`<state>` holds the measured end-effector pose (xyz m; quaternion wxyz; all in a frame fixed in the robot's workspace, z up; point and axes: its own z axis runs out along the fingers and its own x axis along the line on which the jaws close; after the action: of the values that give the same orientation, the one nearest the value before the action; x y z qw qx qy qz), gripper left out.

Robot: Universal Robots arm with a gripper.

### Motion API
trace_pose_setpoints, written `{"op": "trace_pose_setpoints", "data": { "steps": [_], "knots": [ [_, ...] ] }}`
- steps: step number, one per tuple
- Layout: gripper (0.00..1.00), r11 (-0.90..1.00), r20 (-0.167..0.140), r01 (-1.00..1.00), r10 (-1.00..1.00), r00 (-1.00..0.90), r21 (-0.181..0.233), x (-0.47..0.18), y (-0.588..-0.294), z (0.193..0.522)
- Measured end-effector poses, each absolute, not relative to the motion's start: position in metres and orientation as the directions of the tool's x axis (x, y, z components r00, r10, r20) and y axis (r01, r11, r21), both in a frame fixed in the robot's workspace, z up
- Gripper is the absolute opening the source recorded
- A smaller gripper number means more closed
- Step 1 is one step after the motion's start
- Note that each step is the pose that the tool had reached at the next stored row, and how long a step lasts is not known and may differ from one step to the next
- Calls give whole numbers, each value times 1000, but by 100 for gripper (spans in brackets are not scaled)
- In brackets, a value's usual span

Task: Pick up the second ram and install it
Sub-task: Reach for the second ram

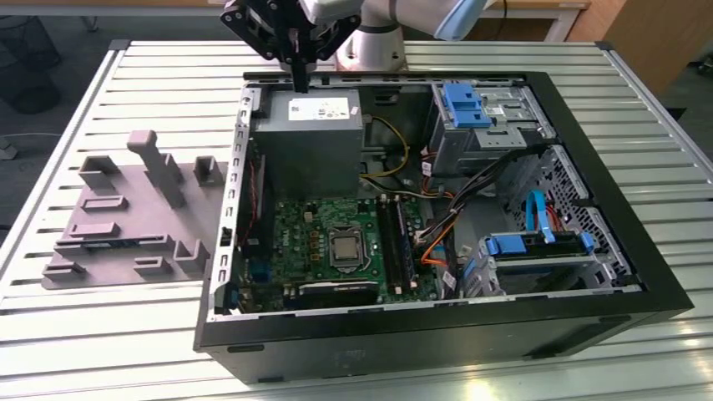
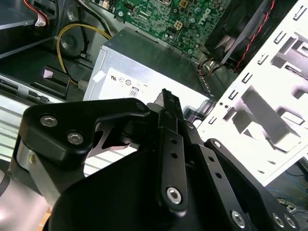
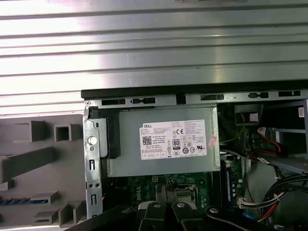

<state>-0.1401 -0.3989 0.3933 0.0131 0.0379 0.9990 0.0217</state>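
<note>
In the exterior view the arm is cut off by the frame edge. The gripper (image 1: pixel 300 81) hangs just above the power supply (image 1: pixel 306 138), fingers pressed together with nothing visible between them. The open computer case (image 1: pixel 446 342) holds the power supply, with the motherboard (image 1: pixel 323 242) beside it. The second ram (image 1: pixel 112 244) lies in the grey fixture (image 1: pixel 123 200) outside the case, well apart from the power supply. Only a dark blue sliver of it shows.

In the second wrist view the gripper (image 2: pixel 166 95) hides much of the power supply (image 2: pixel 144 72).

In the first wrist view the gripper (image 3: pixel 166 211) is cut off. The second ram (image 3: pixel 21 201) is a blue strip in the fixture (image 3: pixel 43 159), across the case wall from the power supply (image 3: pixel 166 163).
</note>
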Motion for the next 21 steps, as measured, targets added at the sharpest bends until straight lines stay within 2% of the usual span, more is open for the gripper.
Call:
{"op": "trace_pose_setpoints", "data": {
  "steps": [21],
  "knots": [
    [11,996,-24,75,76,-997,44,-147,-399,393]
  ]
}}
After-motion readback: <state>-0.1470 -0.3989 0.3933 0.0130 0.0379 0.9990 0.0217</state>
